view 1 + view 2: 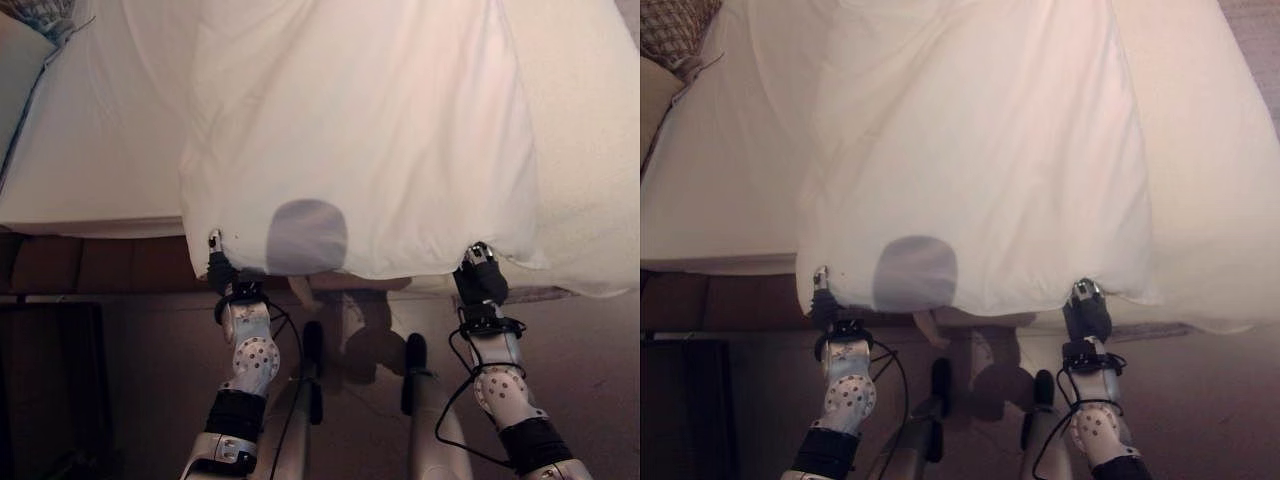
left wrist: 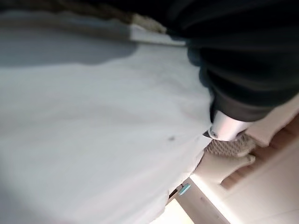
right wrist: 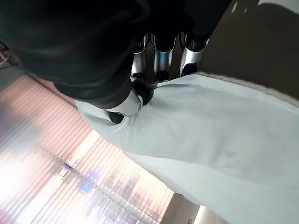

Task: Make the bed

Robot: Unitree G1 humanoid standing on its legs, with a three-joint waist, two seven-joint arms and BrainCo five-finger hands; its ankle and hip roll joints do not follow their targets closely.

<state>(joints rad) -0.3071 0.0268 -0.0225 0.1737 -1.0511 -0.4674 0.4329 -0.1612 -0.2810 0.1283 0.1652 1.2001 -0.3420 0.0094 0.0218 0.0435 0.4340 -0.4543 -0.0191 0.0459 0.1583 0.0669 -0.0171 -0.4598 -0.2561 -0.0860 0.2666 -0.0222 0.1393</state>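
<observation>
Spreading step: left hand [image 1: 217,262] and right hand [image 1: 1087,308] each pinch a near corner of the white cloth duvet [image 1: 360,130], draped over the white-sheeted bed [image 1: 90,150]; next, pull taut, lower evenly.

no readable text, labels, numbers or signs on anything

Head eyes look down; wrist cameras hug the white sheet [image 1: 360,130].
</observation>
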